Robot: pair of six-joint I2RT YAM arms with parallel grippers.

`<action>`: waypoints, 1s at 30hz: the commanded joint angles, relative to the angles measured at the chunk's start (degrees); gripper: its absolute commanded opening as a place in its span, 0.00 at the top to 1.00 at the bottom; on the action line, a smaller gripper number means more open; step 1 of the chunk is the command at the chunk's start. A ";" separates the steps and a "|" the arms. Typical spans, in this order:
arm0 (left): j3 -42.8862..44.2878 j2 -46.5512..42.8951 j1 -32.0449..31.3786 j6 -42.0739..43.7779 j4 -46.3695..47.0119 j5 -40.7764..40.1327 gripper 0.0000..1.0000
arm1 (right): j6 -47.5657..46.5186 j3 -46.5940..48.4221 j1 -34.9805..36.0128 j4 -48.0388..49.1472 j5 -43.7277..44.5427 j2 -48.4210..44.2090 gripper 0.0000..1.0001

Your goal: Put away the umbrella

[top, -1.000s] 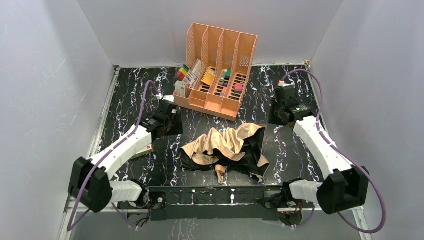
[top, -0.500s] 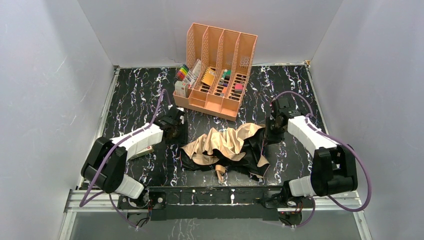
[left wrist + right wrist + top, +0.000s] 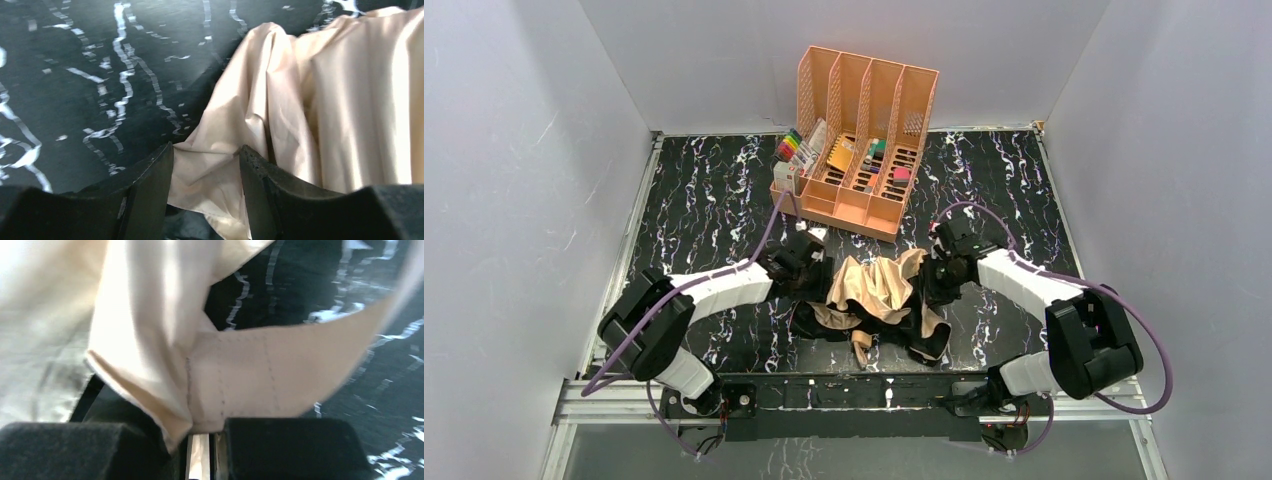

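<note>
On the black marbled table [image 3: 704, 200], the peach plastic file organizer [image 3: 856, 95] at upper centre holds coloured markers [image 3: 789, 148]. The tan-and-black folding umbrella [image 3: 876, 288] lies crumpled at lower centre. It looks limp, light and slippery, so I'd grip seams. My left fingers [image 3: 150, 192] are spread around a fold, and my right fingers [image 3: 285, 445] pinch a stitched hem.

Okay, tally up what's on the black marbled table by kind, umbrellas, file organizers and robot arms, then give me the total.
Tan and black folding fabric umbrella: 1
Peach plastic slotted file organizer: 1
White and black robot arms, left arm and right arm: 2
Total: 4
</note>
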 commanded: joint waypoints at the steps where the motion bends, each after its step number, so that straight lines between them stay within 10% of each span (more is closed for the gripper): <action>1: 0.19 3.86 -4.16 -3.10 2.95 3.55 0.51 | 5.86 -1.34 4.53 7.39 -2.75 -0.80 0.78; 19: 12.10 7.85 -2.54 5.64 5.41 12.99 0.52 | 29.44 -8.90 19.95 53.65 -13.11 1.78 0.70; 30: 17.79 0.39 12.26 14.10 -4.26 9.55 0.32 | 16.62 -4.68 20.06 14.71 2.89 -15.18 0.47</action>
